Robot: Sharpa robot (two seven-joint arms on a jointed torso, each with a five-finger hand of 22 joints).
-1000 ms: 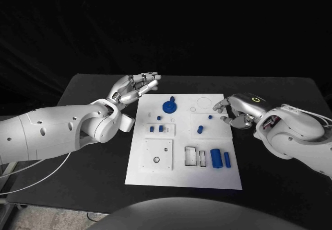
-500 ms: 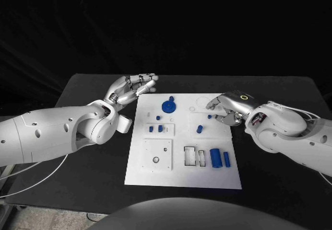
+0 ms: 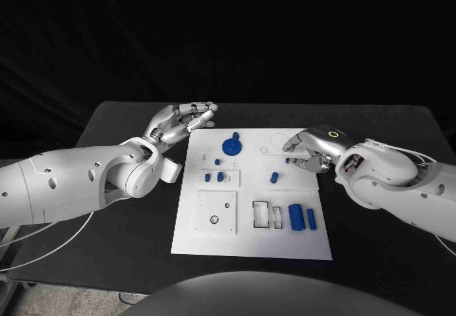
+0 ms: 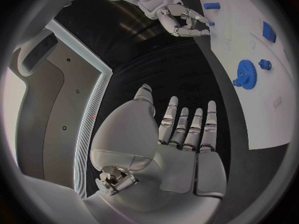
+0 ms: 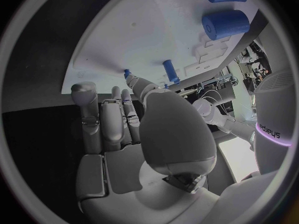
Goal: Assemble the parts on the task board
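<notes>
Crowding task board point(image 3: 249, 243): right hand point(image 3: 313, 153)

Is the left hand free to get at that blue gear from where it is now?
Probably yes. The left hand hovers open at the board's far left corner, holding nothing, and the gear lies nearby on the board with nothing between them.

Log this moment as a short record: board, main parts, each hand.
board: white task board on the black table
gear: blue gear at the board's far end
cylinders: two blue cylinders near the right edge
left hand: left hand off the board's far-left corner, fingers apart, holding nothing
right hand: right hand over the far-right edge; grasp unclear
</notes>
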